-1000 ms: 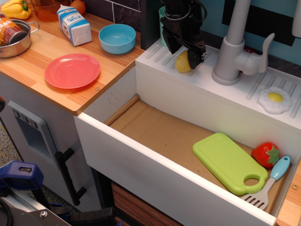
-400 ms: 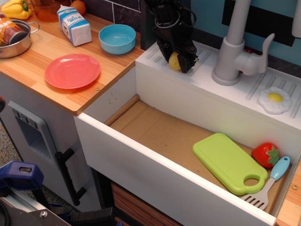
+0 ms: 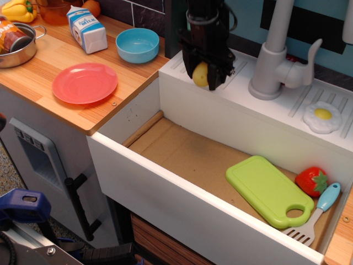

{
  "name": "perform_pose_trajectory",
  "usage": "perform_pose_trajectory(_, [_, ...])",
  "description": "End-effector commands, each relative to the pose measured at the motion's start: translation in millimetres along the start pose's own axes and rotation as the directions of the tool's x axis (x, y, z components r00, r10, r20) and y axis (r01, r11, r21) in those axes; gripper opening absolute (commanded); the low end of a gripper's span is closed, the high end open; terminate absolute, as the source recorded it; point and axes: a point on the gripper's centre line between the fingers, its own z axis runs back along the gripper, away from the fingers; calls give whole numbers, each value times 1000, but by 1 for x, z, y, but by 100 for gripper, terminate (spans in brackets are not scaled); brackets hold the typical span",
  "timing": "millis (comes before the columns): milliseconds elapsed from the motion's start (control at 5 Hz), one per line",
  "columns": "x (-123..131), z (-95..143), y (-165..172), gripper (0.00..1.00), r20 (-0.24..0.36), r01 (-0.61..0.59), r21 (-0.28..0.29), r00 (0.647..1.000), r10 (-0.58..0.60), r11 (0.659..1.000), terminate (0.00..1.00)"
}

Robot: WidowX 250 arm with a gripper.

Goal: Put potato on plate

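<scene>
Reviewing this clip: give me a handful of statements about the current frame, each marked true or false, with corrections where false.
1. The pincer is shut on the potato. True.
2. The potato already lies on the plate. False: the plate holds nothing; the potato is in the pincer near the sink's back ledge.
3. The blue bowl sits on the wooden counter behind the plate. True.
4. The green cutting board lies on the counter beside the milk carton. False: it lies in the sink basin, next to the toy strawberry.
5. The fried egg is right of the faucet. True.
</scene>
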Motion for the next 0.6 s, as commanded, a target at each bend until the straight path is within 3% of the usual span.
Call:
perform_pose_trajectory(0, [-45,57,34,0,-8,-126,126,992,128,984,0])
perform_pose_trajectory(200, [-73,53,55,0,-30,-209,186,975,218,960,0])
perform_pose_trajectory(400, [-95,38,87,0,-19,-257,196,964,266,946,0])
